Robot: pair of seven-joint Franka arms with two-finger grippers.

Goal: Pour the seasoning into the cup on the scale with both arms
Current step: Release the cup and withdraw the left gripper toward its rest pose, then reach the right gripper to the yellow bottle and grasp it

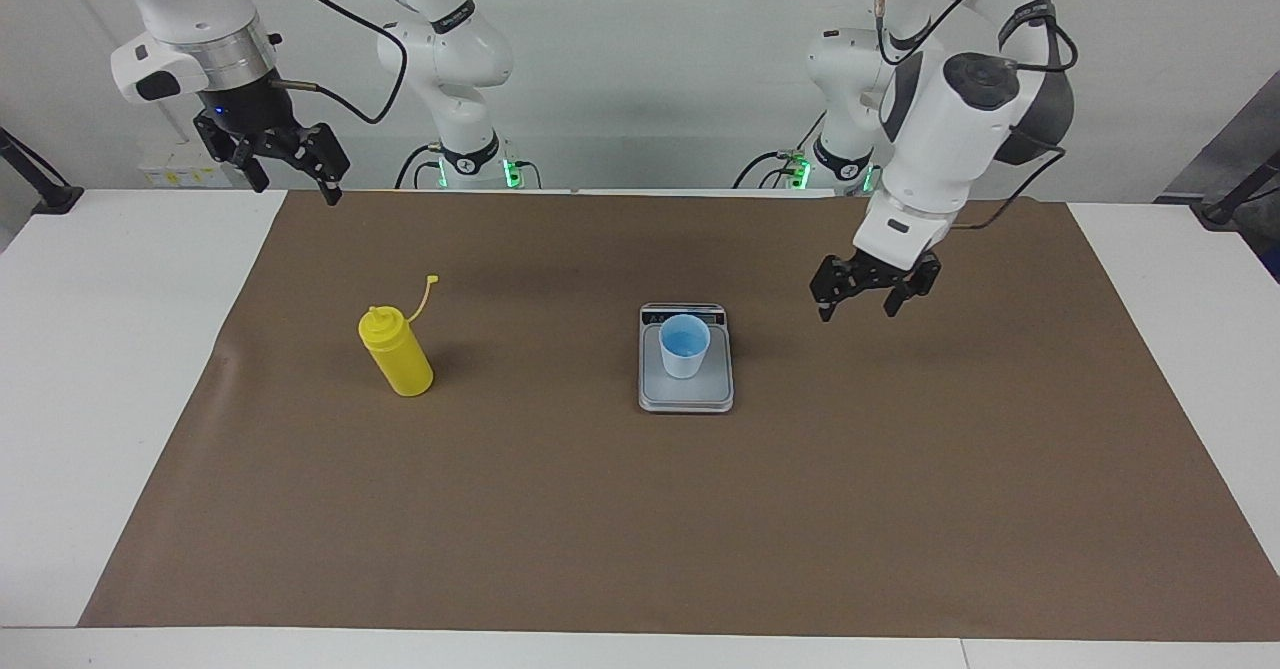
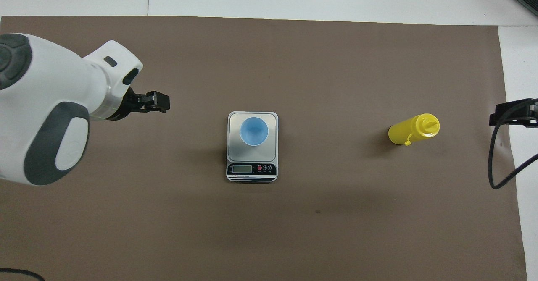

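Observation:
The yellow seasoning bottle (image 1: 396,354) (image 2: 414,129) stands upright on the brown mat toward the right arm's end, its cap off on its tether (image 1: 424,299). The light blue cup (image 1: 685,346) (image 2: 254,131) stands upright on the silver scale (image 1: 690,396) (image 2: 233,151) at the mat's middle. My left gripper (image 1: 858,314) (image 2: 162,102) is open and empty, raised over the mat beside the scale toward the left arm's end. My right gripper (image 1: 298,193) (image 2: 510,115) is open and empty, high over the mat's edge at the right arm's end, apart from the bottle.
The brown mat (image 1: 640,509) covers most of the white table (image 1: 90,369). The scale's dark display strip (image 2: 252,169) faces the robots. A black cable (image 2: 496,163) hangs from the right arm.

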